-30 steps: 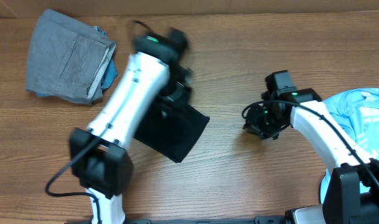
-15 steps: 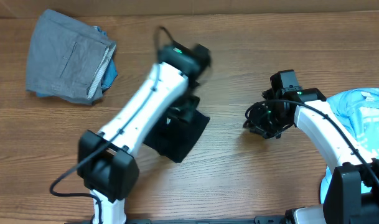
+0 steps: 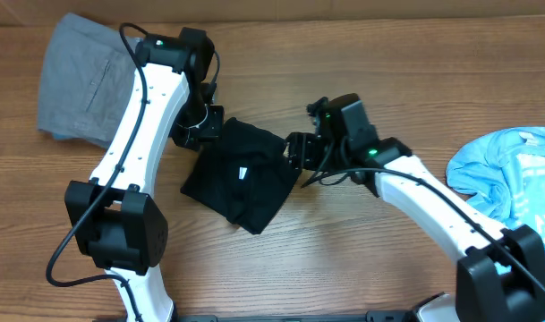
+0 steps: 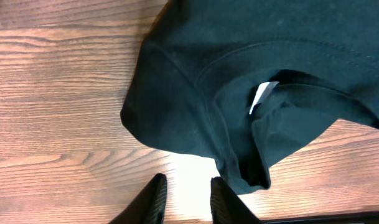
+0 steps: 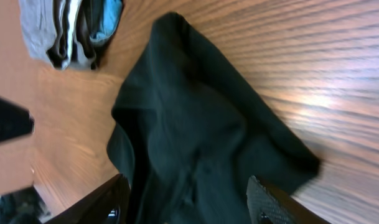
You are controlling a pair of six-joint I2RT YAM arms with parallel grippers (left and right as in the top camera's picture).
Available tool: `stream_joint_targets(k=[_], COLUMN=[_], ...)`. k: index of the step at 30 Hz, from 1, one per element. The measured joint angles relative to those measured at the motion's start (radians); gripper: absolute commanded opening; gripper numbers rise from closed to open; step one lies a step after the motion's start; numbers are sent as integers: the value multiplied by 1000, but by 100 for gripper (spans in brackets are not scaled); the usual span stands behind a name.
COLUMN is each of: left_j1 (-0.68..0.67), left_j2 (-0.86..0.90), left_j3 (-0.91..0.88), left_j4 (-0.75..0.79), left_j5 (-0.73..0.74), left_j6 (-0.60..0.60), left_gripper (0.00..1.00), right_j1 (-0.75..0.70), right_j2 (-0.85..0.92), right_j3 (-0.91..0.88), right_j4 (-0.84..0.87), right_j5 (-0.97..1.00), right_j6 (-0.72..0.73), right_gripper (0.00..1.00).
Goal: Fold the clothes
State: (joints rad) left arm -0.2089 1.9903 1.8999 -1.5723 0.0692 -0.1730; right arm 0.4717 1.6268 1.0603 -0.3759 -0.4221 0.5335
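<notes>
The black T-shirt [image 3: 241, 179] lies bunched in a rough square at mid-table, its white neck label [image 3: 241, 173] facing up. My left gripper [image 3: 203, 134] hovers at the shirt's upper-left corner. In the left wrist view the shirt [image 4: 239, 81] and its label [image 4: 261, 96] lie ahead of the left gripper [image 4: 186, 180], whose fingers stand slightly apart over bare wood with nothing between them. My right gripper [image 3: 294, 152] is at the shirt's right edge. In the right wrist view its jaws [image 5: 188, 186] stand wide open over the black cloth [image 5: 195, 130].
A folded grey garment [image 3: 80, 80] lies at the back left, also seen in the right wrist view [image 5: 65, 31]. A crumpled light-blue printed T-shirt [image 3: 509, 174] sits at the right edge. The wooden table [image 3: 361, 250] shows bare in front.
My left arm swung back and to the left off the black T-shirt, uncovering its label. My right arm moved left to the shirt's right edge and its jaws opened wide.
</notes>
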Motion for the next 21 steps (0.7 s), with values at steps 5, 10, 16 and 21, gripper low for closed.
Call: stream_joint_targets(k=[5,10,16,21], left_j1=[6,6,6,6], left_j2=[0,0,-1,-1], left_j3=[-29,-65,-187,-334], left_j4=[18,35,75,167], left_j5=[2,2,2,18], left_j6=[0,0,0,0], left_gripper=[33,35,39,39], right_j1=[14,11,-94,-201], right_j2=[103,126,62,-12], right_j3=[0,0,15,18], right_j4=[140,156,-204,-405], right_j5=[10,-8,79,183], right_j6=[73,91,58,40], right_gripper=[24,4,51,52])
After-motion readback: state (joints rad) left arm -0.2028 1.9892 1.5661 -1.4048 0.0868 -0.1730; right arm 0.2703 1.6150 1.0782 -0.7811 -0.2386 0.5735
